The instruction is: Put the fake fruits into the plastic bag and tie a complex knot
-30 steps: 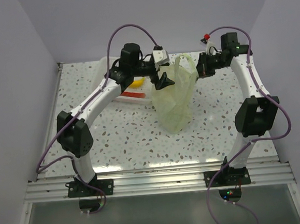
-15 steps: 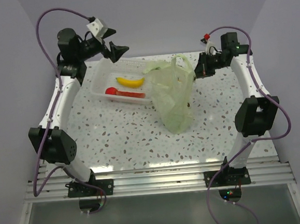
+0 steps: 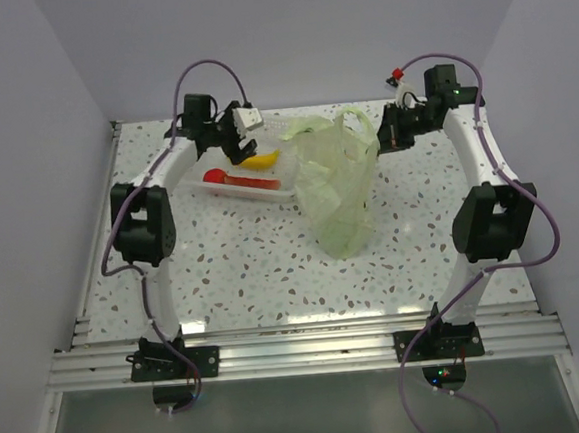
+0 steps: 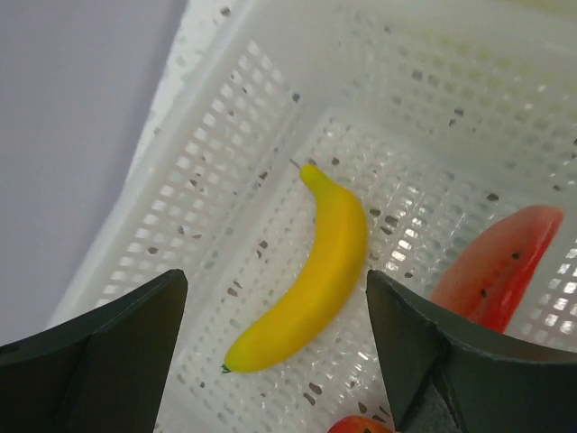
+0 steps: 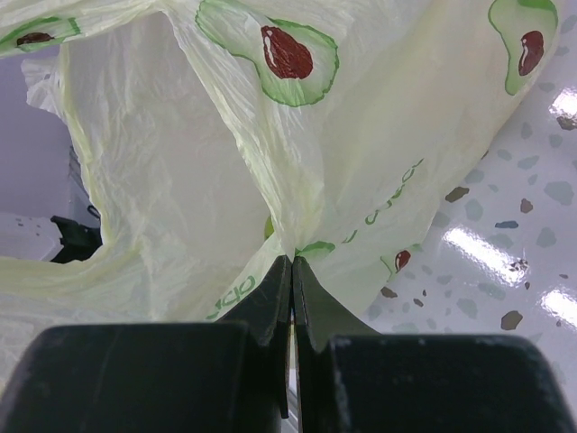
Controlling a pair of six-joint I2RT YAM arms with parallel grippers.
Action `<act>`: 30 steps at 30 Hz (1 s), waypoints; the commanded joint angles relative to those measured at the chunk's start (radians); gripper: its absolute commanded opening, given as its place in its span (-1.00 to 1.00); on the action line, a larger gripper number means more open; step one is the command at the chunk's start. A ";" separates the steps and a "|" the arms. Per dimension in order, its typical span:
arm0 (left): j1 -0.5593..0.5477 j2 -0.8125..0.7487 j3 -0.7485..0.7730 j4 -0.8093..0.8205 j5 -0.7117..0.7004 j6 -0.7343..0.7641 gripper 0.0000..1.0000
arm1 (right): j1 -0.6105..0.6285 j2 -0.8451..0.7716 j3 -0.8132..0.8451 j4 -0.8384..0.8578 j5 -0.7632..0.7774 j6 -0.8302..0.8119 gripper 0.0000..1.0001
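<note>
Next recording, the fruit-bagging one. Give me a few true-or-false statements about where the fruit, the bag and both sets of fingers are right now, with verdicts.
1. The left fingers are open above the banana. True.
2. The banana is inside the bag. False: it lies in the white basket.
3. The right fingers are shut on the bag. True.
4. The banana is the only fruit in the basket. False: a red slice lies beside it.
</note>
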 commanded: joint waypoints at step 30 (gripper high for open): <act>-0.056 -0.096 0.240 -0.083 0.015 -0.141 -0.40 | 0.000 -0.021 0.012 -0.013 0.004 -0.038 -1.00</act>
